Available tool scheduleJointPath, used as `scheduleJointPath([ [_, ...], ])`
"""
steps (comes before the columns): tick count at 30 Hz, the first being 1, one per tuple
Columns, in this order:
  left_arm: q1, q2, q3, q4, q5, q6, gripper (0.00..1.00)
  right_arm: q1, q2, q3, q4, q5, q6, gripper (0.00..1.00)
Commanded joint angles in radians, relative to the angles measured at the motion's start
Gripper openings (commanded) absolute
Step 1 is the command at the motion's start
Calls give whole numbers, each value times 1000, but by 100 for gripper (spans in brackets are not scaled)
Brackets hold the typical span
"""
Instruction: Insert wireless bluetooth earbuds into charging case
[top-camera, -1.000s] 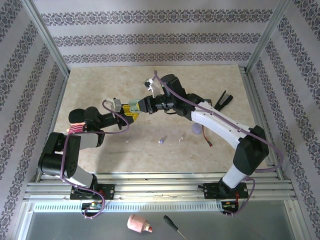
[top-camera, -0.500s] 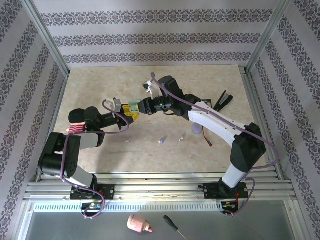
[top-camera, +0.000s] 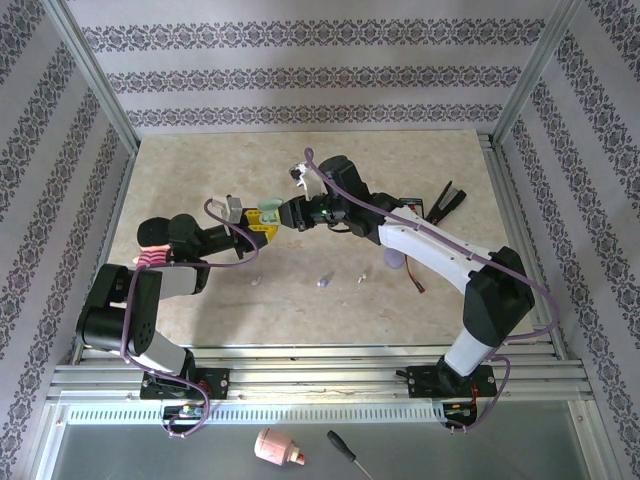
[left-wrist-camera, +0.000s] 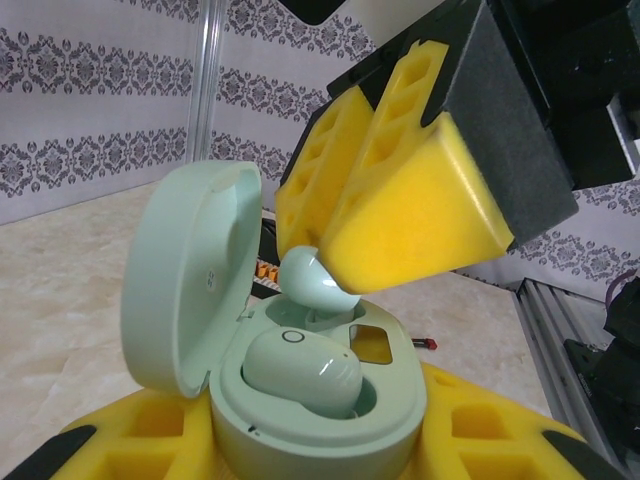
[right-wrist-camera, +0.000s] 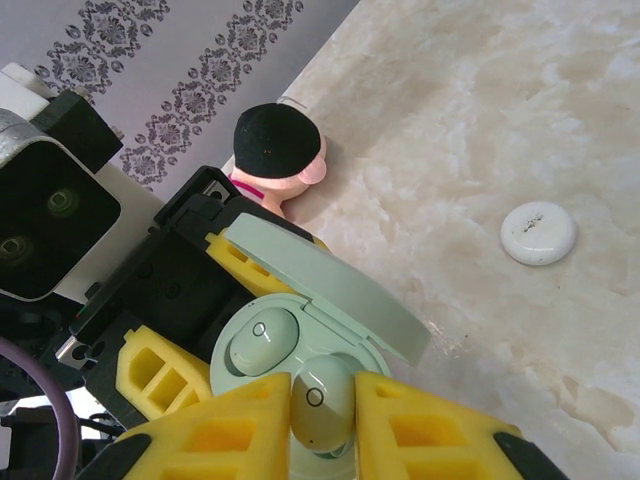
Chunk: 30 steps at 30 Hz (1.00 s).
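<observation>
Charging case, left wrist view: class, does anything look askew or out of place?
Yes: the second earbud, pinched by the right gripper, hangs tilted over its empty socket, while the seated earbud lies flush in the charging case.

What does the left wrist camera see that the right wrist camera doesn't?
Left wrist, not right wrist: the metal rail along the table's edge.
Right wrist, not left wrist: a white round disc lying on the table, and a pink thing with a black cap.
Both: the open green case, a seated bud inside it, and the right gripper pinching a second bud just over the case.
</observation>
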Motion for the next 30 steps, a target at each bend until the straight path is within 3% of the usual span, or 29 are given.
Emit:
scheduleJointPath([
  [1,-9,-7,17,102,18,-16,19,-9,-20,-21,-4,-16,13,24],
  [7,-10,-8,17,80,10,6,20,-10,-44,-23,0,-13,19,37],
  [15,-11,-12,9,61,-10,39,19,-18,-118,-76,56,25,42,63],
  [20,-15,-18,12,42,0,45,19,-48,-98,-34,25,59,139,79],
  [30,-22,-25,-7,30,-18,62,19,-75,70,168,-120,-27,200,79],
])
